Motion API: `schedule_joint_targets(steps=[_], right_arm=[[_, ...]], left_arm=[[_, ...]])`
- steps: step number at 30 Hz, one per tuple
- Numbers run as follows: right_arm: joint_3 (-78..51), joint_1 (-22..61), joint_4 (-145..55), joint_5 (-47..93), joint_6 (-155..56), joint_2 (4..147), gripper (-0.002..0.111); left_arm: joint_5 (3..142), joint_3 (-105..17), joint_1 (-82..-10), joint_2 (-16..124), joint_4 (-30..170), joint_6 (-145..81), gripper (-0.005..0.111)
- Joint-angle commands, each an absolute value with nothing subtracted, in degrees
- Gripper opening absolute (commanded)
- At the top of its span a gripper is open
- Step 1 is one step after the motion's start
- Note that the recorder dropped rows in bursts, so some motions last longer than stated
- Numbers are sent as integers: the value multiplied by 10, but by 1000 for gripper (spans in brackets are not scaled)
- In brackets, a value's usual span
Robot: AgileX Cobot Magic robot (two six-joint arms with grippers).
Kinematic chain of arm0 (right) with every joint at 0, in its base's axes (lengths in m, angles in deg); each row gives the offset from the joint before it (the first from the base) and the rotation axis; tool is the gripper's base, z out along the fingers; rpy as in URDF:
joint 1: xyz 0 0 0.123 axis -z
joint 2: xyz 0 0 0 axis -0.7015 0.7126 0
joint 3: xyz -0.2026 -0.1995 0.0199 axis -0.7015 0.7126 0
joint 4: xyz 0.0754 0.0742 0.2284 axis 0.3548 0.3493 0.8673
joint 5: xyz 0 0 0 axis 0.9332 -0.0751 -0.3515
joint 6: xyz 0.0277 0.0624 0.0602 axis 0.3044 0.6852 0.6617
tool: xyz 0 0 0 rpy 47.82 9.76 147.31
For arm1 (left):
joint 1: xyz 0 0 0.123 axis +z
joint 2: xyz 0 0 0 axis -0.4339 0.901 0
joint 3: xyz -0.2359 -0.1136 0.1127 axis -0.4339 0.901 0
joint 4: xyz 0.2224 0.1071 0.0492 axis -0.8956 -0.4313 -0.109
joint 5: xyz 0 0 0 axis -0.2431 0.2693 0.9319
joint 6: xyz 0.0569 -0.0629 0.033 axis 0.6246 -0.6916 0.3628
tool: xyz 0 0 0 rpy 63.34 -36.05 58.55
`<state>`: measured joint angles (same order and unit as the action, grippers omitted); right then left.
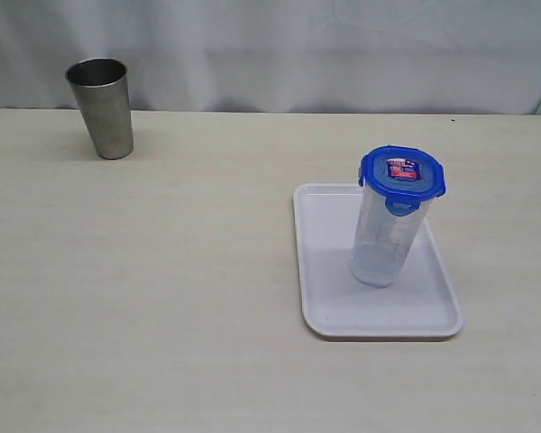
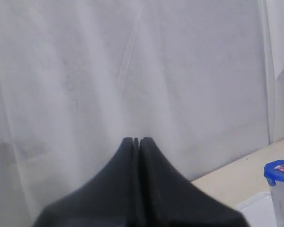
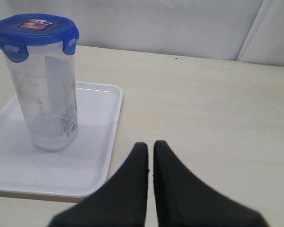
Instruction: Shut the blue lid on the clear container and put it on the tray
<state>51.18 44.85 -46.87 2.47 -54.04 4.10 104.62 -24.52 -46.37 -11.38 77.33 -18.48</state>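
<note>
Grippers are absent from the exterior view: the clear container (image 1: 385, 239) stands upright on the tray (image 1: 334, 307), inside its rim, blue lid (image 1: 402, 170) seated on top, so the task looks done; a steel cup (image 1: 102, 106) stands far from the tray. Left wrist view: left gripper (image 2: 136, 140) clenched, empty, away from the tray. Right wrist view: right gripper (image 3: 150, 145) closed on nothing beside the tray, open table (image 3: 217, 104) around.

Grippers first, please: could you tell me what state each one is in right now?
Left gripper: closed, holding nothing.
Right gripper: closed, holding nothing, apart from the clear container on the tray.
</note>
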Motion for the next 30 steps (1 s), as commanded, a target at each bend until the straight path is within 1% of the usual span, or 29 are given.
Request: schedule_joint_targets(steps=[1,15,22,27,28,30], right_arm=[[514,451,-468,31,-540,38,5],[514,451,-468,31,-540,38,5],[514,451,-468,31,-540,38,5],[514,451,-468,31,-540,38,5],[514,451,-468,31,-540,38,5],[514,451,-468,31,-540,38,5]], left_arm=[[1043,-244,-464,-136,777,-192,0],[1045,-244,-454,-137,777,-192,0],[1045,-244,-407,-149,777,-192,0],[1039,-232,-361,-155,777,-210,0],[1032,-226,-355,-155,775,-224,0],[972,-179,-328,-155,770,-265,0]])
